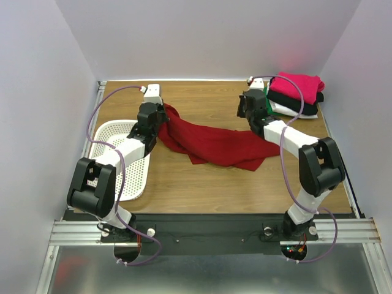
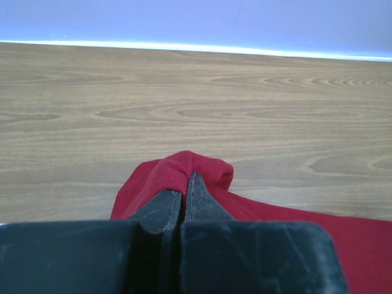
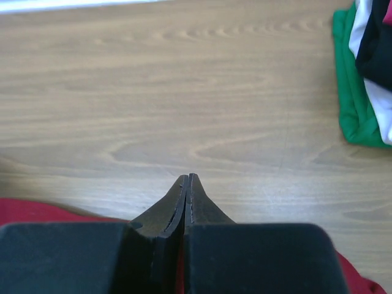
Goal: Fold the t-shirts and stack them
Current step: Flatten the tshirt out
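Your left gripper (image 2: pixel 188 179) is clamped on a bunched corner of the large dark red soft cloth t-shirt (image 1: pixel 214 144); the fabric humps over its fingertips in the left wrist view. The shirt lies crumpled mid-way on the brown wood-grain table (image 1: pixel 202 184). Its long axis runs across the table, from the far left end held by your left gripper to a nearer right end beside your right gripper (image 3: pixel 186 177). That gripper's jaws are pressed together. Red cloth shows beneath it, but you cannot tell whether any is pinched. In the far right corner sits a folded stack: the bright pink t-shirt (image 1: pixel 300 82) on top, then the black t-shirt (image 1: pixel 297 98), the white t-shirt (image 1: pixel 294 111), and the green t-shirt (image 3: pixel 352 116) lowest. The white perforated plastic basket (image 1: pixel 131 177) lies at the left edge.
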Robot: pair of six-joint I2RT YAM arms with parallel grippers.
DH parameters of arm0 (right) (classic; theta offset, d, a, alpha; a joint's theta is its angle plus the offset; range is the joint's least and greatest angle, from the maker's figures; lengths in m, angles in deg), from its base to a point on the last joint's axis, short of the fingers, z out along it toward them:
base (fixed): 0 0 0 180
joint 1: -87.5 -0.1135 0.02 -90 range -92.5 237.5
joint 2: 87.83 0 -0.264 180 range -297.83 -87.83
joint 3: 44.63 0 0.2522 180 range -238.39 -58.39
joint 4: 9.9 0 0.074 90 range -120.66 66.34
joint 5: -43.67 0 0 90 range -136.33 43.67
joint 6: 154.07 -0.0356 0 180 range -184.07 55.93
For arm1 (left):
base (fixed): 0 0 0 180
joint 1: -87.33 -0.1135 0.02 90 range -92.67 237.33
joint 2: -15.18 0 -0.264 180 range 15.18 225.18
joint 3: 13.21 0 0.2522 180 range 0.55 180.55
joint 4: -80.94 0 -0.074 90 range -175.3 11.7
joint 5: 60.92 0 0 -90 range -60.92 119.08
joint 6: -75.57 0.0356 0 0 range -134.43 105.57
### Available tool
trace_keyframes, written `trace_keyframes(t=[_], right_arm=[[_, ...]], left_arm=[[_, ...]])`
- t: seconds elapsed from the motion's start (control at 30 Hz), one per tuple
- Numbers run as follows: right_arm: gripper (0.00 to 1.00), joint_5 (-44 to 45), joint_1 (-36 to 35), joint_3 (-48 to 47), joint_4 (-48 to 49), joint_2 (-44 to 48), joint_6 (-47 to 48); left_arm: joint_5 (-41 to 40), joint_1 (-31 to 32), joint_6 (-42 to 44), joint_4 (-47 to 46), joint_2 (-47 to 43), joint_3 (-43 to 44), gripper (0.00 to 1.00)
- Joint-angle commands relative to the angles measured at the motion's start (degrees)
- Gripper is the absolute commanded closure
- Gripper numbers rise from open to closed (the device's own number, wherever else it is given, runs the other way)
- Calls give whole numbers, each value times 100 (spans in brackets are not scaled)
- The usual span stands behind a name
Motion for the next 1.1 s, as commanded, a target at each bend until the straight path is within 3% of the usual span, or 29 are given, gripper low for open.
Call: trace_keyframes(t=[0.0, 0.1, 0.13, 0.23, 0.33, 0.47, 0.5, 0.6, 0.63, 0.77, 0.83, 1.07], right_arm=[[100, -323, 27, 318, 86, 124, -111], [80, -630, 18, 599, 86, -43, -234], [63, -657, 27, 669, 78, -70, -269], [33, -736, 27, 836, 78, -166, -366], [22, -877, 27, 890, 78, -298, -410], [20, -895, 18, 898, 86, -447, -480], [21, -877, 27, 881, 78, -509, -489], [49, -868, 27, 785, 78, -755, -489], [66, -921, 27, 758, 78, -799, -507], [94, -1035, 27, 679, 69, -835, -507], [100, -948, 18, 714, 69, -704, -489], [100, -500, 62, -84, 25, -360, -77]], left_arm=[[21, -15, 97, -188, -147, 44, 100], [65, -15, 70, -188, -76, 8, 100], [83, -15, 62, -188, -59, -1, 100], [109, -15, 53, -197, -24, -10, 100], [109, -15, 53, -206, -6, -18, 100], [92, -15, 53, -206, -15, -18, 100], [83, -15, 61, -206, -23, -27, 100], [48, -15, 61, -206, -23, -19, 100], [48, -15, 70, -206, -15, -10, 100], [39, -32, 79, -197, 29, 8, 100], [22, -41, 70, -197, 21, 8, 100], [372, -190, 70, -214, 82, 508, 100]])
